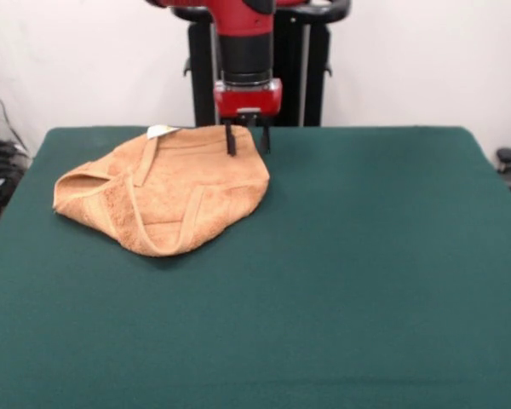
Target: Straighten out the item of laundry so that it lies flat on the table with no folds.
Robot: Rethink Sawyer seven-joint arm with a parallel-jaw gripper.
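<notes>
At the far-left part of the table (366,256), seen from the front cam, we found the towel (166,192) lying crumpled, w/ its white tag (160,131) at the far edge. Our one gripper (247,143) hung over the towel's far right corner, its two dark fingers (231,141) pointing straight down w/ a wide gap between them and nothing held; tips looked level w/ the cloth edge, though we couldn't tell if they touched it. So the relation the next move turned on, as we judged it: nearly all the towel lay toward the cam and to picture-left of the gripper, long axis running roughly left-right. Folds were plain: the left end was doubled over w/ a hem band looping back, and a border band made a V crease near the middle, front lip rolled under. We judged the task barely begun. A pinch at that far right corner and a pull away from the bulk, i.e. to picture-right, seemed the likely way to open it; the risk was dragging the whole bundle instead of unfolding it. No containers were on the table, just towel and bare green felt.
</notes>
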